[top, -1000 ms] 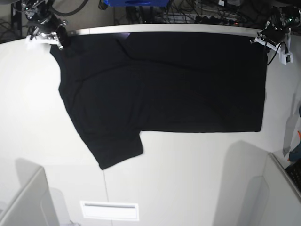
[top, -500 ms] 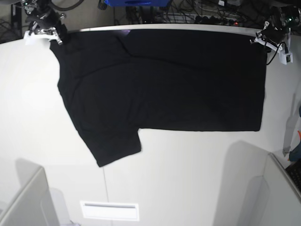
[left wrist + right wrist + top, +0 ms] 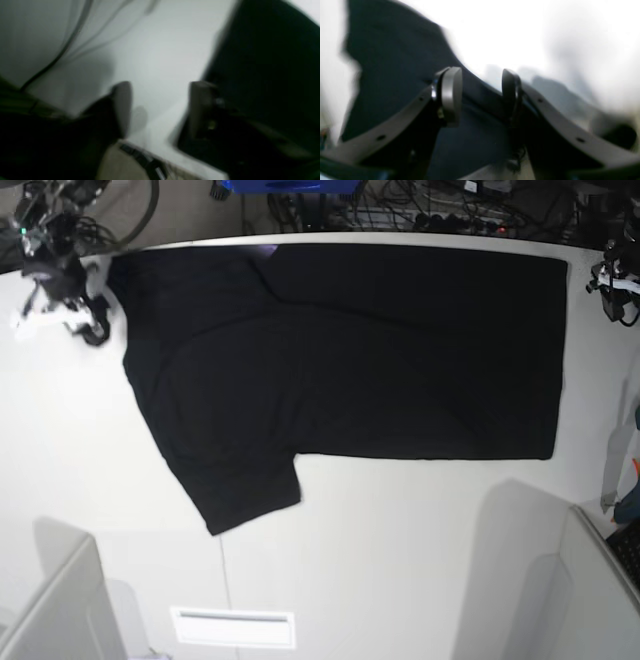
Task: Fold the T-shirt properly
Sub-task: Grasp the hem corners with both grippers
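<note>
Black cloth covers most of the table [image 3: 400,560]: the T-shirt [image 3: 380,350] lies flat along the far edge, its long axis running left to right, a sleeve pointing toward the near left and a straight hem at the right. At far left, the right gripper [image 3: 62,305] stands spread, empty, just beside the shirt. At far right, the left gripper [image 3: 618,292] is likewise spread and empty.

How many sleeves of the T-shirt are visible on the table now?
1. One sleeve of the T-shirt sticks out from the lower left edge in the base view, lying flat. A second sleeve may be folded under the cloth; it cannot be seen.
</note>
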### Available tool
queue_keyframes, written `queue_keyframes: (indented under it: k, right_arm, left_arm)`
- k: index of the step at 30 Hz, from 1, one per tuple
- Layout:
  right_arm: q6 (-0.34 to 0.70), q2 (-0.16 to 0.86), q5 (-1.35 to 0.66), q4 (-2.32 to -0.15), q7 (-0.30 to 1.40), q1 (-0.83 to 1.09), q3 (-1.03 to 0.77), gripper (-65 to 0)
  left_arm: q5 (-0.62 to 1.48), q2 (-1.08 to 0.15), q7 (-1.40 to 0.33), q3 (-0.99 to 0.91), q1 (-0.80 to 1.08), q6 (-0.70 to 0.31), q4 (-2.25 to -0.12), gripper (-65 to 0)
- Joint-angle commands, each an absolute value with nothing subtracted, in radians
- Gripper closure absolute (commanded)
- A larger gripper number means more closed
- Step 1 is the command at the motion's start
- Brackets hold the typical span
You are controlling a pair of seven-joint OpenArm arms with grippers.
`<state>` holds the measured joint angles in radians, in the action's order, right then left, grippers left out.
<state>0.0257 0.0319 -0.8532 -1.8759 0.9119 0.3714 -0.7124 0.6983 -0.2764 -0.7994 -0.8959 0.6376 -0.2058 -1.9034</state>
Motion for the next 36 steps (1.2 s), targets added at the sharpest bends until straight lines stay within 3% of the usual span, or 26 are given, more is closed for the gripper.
queue_keyframes:
  k: [1,4,5,11,13,16,23,26,30,36]
  right_arm:
    - [0.025,0.061,-0.872,-1.885,0.908,0.326,-0.661,-24.5]
    - [0.002,0.137,-0.871,-1.771,0.905,0.156,-0.49,-24.9]
    - [0.002,0.162,-0.868,-1.704,0.903,0.085,-0.438,-24.9]
    - [0.008,0.186,-0.685,-1.297,0.846,-0.278,-0.291,-25.2]
    - [0.01,0.186,-0.615,-1.205,0.803,-0.355,-0.237,-28.8]
    - [0.01,0.188,-0.556,-1.046,0.788,-0.452,-0.166,-34.7]
    - [0.099,0.188,-0.443,-0.737,0.642,-0.556,-0.124,-35.4]
    - [0.101,0.186,-0.404,-0.714,0.627,-0.556,-0.107,-35.4]
    - [0.101,0.186,-0.404,-0.737,0.624,-0.538,-0.061,-35.1]
    - [0.101,0.186,-0.403,-0.802,0.624,-0.507,-0.019,-23.4]
  left_arm:
    - [0.705,-0.3,-0.777,-0.877,0.621,-0.208,-1.926,-24.0]
    - [0.705,-0.302,-0.777,-0.817,0.59,-0.206,-1.926,-2.6]
    - [0.705,-0.302,-0.777,-0.805,0.576,-0.206,-1.926,0.0]
    - [0.705,-0.302,-0.777,-0.769,0.549,-0.206,-1.928,0.0]
    - [0.705,-0.302,-0.777,-0.774,0.549,-0.206,-1.926,0.0]
    - [0.705,-0.302,-0.777,-0.776,0.555,-0.206,-1.926,0.0]
    - [0.705,-0.302,-0.777,-0.777,0.552,-0.206,-1.926,-1.3]
    - [0.705,-0.302,-0.777,-0.777,0.549,-0.206,-1.926,-7.2]
    - [0.705,-0.302,-0.777,-0.777,0.545,-0.206,-1.926,-7.2]
    - [0.705,-0.303,-0.792,-0.776,0.507,-0.206,-1.91,-7.7]
